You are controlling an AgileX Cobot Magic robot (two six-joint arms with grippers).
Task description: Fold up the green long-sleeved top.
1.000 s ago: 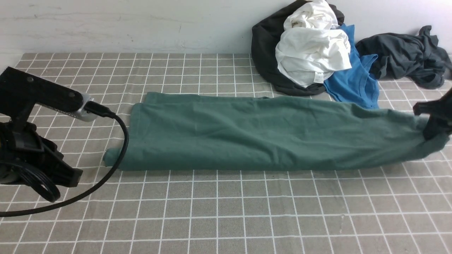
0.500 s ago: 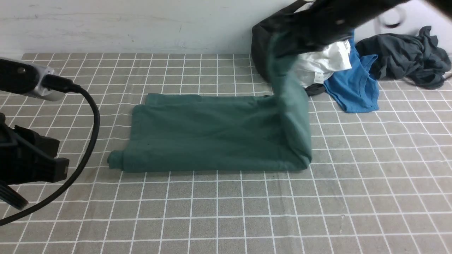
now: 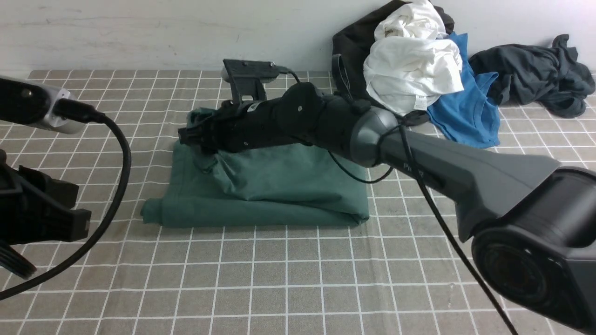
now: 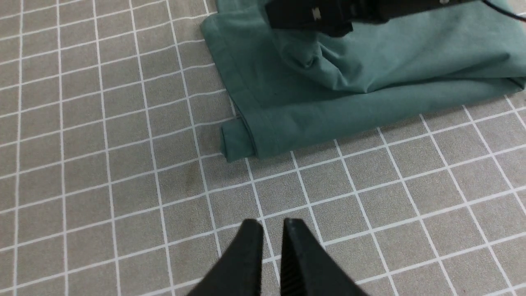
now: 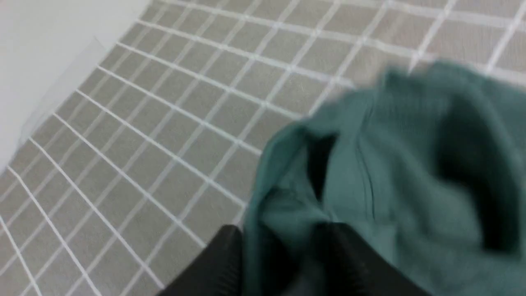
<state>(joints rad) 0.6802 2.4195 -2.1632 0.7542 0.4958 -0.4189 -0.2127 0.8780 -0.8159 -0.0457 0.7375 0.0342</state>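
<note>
Snagging is the big worry right now. The right gripper [image 3: 192, 135] is stretched low over the dark forest-green cotton long-sleeved top [image 3: 279, 190], which lies directly beneath it as a folded-over bundle on the grey checked tablecloth [image 3: 288, 279]. On the wrist camera its jaws stand apart with a bunched edge of green cloth between them. The picture is blurred, so I cannot tell whether that cloth is pinched or merely lying in the gap.

If any fabric clings to a finger when the arm pulls away, the upper layer could drag along and undo the fold. And look under those fingertips: the upper layer sits rumpled and short of the lower layer's edge, so the fold may settle crooked. Another hazard is the thin black cable [image 3: 347, 170] looping down behind the gripper. It droops close over the cloth and could catch a crease.

Over on the other side, the left gripper [image 4: 268, 228] hovers clear of the garment, jaws all but together and holding nothing. Just ahead of its tips, a small green tab of fabric [image 4: 234, 142] pokes out from the bundle's corner. Left like that, it could spoil a tidy finish.
</note>
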